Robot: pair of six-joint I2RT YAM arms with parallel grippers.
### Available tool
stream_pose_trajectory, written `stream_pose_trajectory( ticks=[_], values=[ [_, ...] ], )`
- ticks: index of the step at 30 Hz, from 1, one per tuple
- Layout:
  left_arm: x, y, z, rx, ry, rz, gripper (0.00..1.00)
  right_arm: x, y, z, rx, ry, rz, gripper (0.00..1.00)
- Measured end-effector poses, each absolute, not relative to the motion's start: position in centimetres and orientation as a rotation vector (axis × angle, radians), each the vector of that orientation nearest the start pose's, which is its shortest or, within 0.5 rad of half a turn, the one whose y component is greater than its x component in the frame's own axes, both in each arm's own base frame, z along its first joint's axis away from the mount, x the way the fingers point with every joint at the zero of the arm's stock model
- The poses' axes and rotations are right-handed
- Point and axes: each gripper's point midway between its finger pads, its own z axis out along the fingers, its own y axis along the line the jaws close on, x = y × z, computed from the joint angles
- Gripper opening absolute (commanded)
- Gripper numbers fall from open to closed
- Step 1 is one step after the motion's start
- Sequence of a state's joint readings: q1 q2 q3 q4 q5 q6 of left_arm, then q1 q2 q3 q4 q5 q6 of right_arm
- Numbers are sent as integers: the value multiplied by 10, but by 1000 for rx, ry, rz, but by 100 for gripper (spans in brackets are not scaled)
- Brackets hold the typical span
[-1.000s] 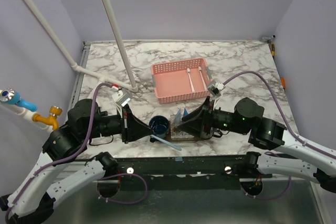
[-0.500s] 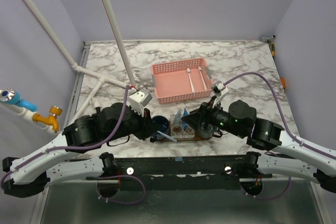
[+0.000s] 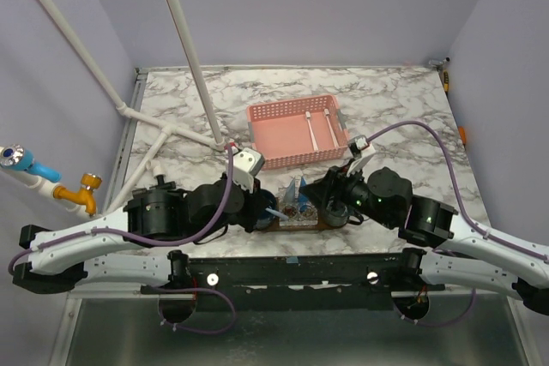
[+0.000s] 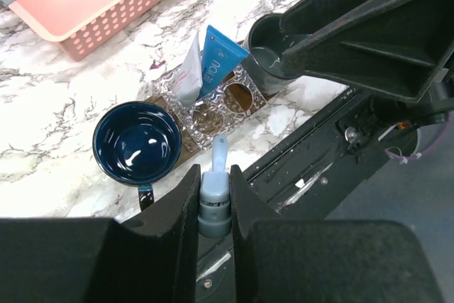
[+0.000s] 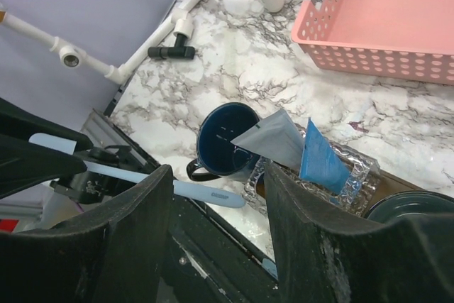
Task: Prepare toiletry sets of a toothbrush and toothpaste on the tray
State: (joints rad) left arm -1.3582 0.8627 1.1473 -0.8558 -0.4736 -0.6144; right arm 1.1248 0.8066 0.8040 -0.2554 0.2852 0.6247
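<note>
**Toothbrush point(image 4: 219, 148) pinched in my left gripper point(image 4: 215, 175)**

Lilac walls point(image 3: 343, 6), white pipes point(image 3: 184, 49) at left, marble table point(image 3: 403, 100). At the near edge, the tray point(image 4: 190, 148) bears two cups point(image 4: 136, 143) point(image 4: 273, 51) and two tubes point(image 4: 223, 58) point(image 4: 186, 76). Two toothbrushes point(image 3: 310, 130) point(image 3: 330, 129) lie in the far basket point(image 3: 257, 117). My right gripper point(image 5: 220, 175) gapes empty.
</note>
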Motion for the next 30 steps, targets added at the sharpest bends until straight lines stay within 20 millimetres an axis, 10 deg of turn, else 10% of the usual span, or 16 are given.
stream_pose_trajectory(
  ticks=[30],
  values=[
    [118,-264,258,503,2038,-521,0,160,264,256,-224,1921,940,57]
  ],
)
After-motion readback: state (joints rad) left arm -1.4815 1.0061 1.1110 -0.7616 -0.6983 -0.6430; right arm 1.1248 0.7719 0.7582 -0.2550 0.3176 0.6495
